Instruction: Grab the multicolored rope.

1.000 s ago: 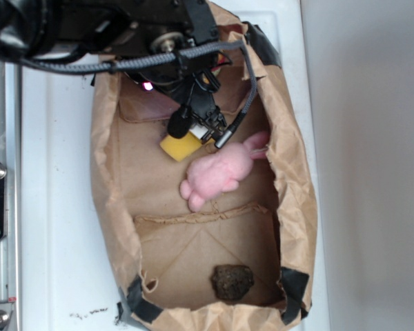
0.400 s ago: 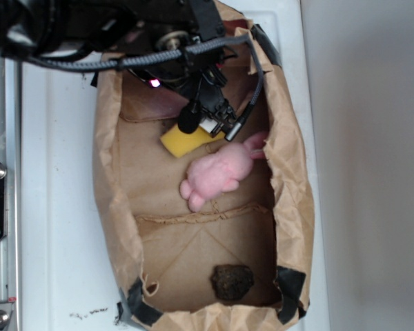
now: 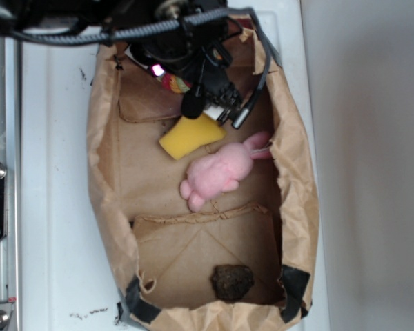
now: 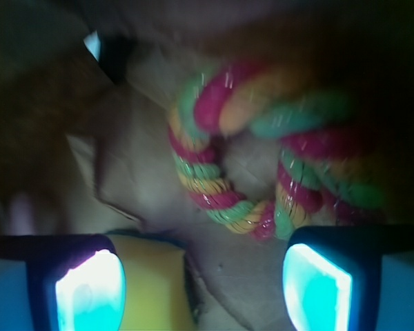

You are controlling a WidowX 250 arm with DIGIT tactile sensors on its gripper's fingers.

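Jaws spread wide, empty; multicolored rope (image 4: 262, 172) lies curled just beyond them in the paper bag (image 3: 107, 179).

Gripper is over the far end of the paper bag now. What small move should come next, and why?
Probably ease straight down onto the multicolored rope. In the wrist view the gripper is open with the rope's bend showing between its fingers and nothing held yet; the yellow sponge lies close beside.
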